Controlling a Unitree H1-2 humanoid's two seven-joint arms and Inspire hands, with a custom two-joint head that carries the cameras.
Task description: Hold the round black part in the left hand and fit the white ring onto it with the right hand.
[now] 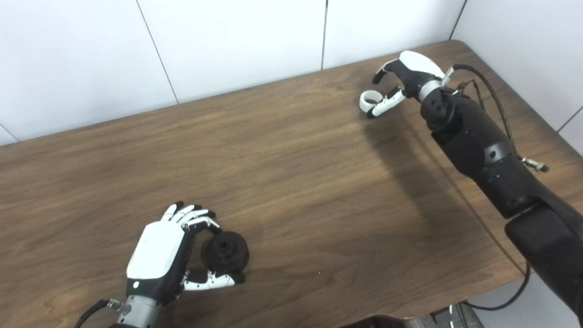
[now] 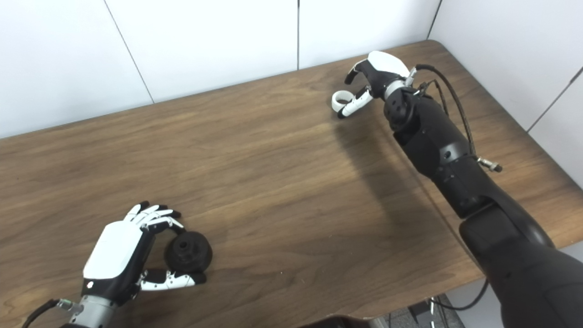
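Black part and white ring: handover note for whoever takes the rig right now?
Left hand: fingers and thumb curled around the round black part, near the table's front left; whether it is lifted is unclear.
Right hand: at the far right of the table, fingers at the white ring; grip looks unfinished, cannot tell if closed.
Done: both hands have reached their parts.
Left: secure the ring, carry it across to the black part, fit it on.

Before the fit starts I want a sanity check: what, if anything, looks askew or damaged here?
Nothing stands out. The round black part sits in the left robot hand, the white ring at the right robot hand, both intact.
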